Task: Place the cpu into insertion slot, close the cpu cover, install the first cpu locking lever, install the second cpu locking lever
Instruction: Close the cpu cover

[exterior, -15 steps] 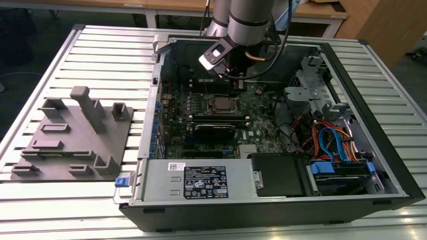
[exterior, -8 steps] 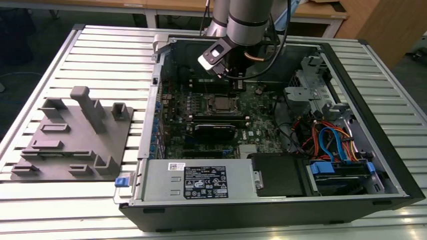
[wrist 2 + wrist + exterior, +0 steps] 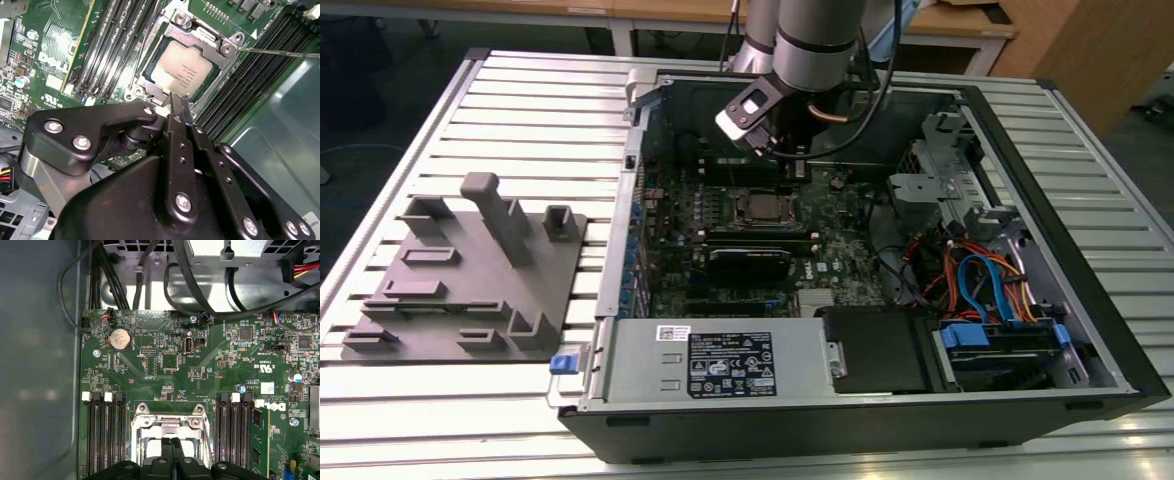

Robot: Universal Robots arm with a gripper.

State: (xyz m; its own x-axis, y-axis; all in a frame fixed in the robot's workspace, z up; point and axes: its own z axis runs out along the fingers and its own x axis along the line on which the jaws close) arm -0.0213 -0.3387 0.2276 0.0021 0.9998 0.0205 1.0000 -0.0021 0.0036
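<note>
The cpu (image 3: 184,65) lies flat in the insertion slot (image 3: 758,208), its silvery top showing through the window of the cpu cover (image 3: 202,34). The cover is down on it, and its frame (image 3: 167,426) also shows in the first wrist view. A thin metal locking lever (image 3: 280,51) sticks out sideways from one socket corner. My gripper (image 3: 178,101) hovers just above the socket's edge, its two black fingers pressed together with nothing between them. In the exterior view the gripper (image 3: 781,150) hangs inside the open computer case, a little behind the socket.
Long black memory slots (image 3: 112,45) flank the socket on both sides. Black cables (image 3: 150,280) run along the case wall beyond the board. A grey power supply box (image 3: 720,362) sits at the case's front, and a grey fixture block (image 3: 467,280) stands on the slatted table at the exterior view's left.
</note>
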